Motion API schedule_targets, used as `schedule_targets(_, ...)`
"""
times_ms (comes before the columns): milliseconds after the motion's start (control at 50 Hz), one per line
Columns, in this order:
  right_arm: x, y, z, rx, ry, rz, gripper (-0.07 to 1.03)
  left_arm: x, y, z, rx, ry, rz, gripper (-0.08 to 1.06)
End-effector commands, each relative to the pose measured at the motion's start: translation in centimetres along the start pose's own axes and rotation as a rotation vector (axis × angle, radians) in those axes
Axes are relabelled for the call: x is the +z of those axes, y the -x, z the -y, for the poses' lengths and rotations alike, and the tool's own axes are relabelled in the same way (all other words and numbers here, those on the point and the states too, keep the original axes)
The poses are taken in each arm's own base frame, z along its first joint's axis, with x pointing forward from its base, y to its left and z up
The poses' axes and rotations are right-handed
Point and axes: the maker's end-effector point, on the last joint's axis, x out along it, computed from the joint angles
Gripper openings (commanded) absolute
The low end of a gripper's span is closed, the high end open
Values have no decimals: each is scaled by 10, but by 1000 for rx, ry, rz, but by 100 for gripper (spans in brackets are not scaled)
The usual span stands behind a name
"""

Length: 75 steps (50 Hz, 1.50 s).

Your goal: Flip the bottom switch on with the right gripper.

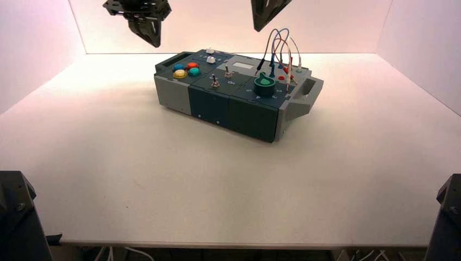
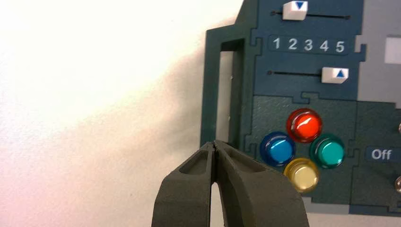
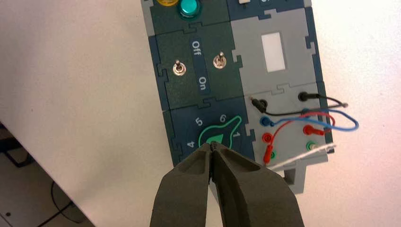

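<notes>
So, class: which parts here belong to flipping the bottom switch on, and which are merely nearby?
Belongs:
- bottom switch
- right gripper, raised above the box

Merely nearby:
- twin toggle
- coloured push buttons
- green knob
- wires
- left gripper, raised

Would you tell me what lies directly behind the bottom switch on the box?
Behind the bottom switch stands its twin toggle, then a grey panel with a white window. The right gripper hangs above, jaws shut, hiding part of the green knob.
</notes>
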Motion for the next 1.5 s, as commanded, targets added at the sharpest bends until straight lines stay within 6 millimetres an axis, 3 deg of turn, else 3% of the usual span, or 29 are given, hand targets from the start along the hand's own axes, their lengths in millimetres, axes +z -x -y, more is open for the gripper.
schedule_targets(20,16,8,0,-5,13,44,-2,18,9,1,3,-8,47,-3)
schedule_targets(640,32,2,-5,0,37,52,-2,12,-38,10,-48,-18,-65,-3)
schedule_targets(1200,40,10,-4,-4,40,72,-2,-1,-60,9,-55,-9,-114,-3)
schedule_targets(1500,45,4,-12,7,74,61,-2,-3,-66,9,-57,-7,-124,-3)
